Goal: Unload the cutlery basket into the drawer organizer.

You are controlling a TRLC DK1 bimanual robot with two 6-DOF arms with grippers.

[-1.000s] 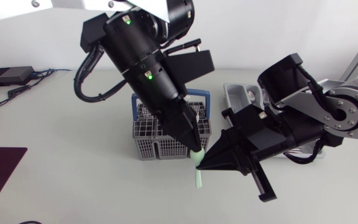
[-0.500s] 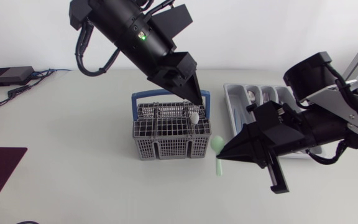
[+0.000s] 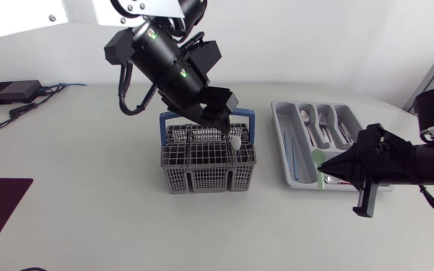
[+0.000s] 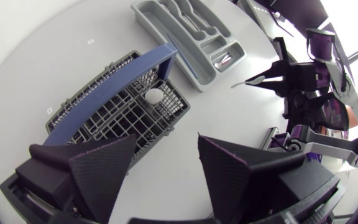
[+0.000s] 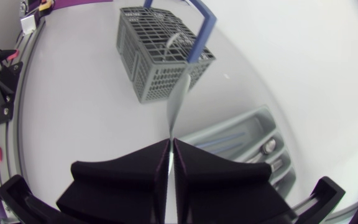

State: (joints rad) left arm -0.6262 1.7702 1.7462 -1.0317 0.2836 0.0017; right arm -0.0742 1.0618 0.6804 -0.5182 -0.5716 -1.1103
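Right of frame, right gripper (image 3: pixel 326 174) pinched the spoon (image 3: pixel 319 162), likely light, stiff, slippery: hold mid-handle. Left gripper (image 3: pixel 230 126) gaped.

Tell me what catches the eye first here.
The right gripper is shut on a pale green spoon at the near end of the grey drawer organizer. The left gripper hangs open above the grey cutlery basket, where one white utensil shows.
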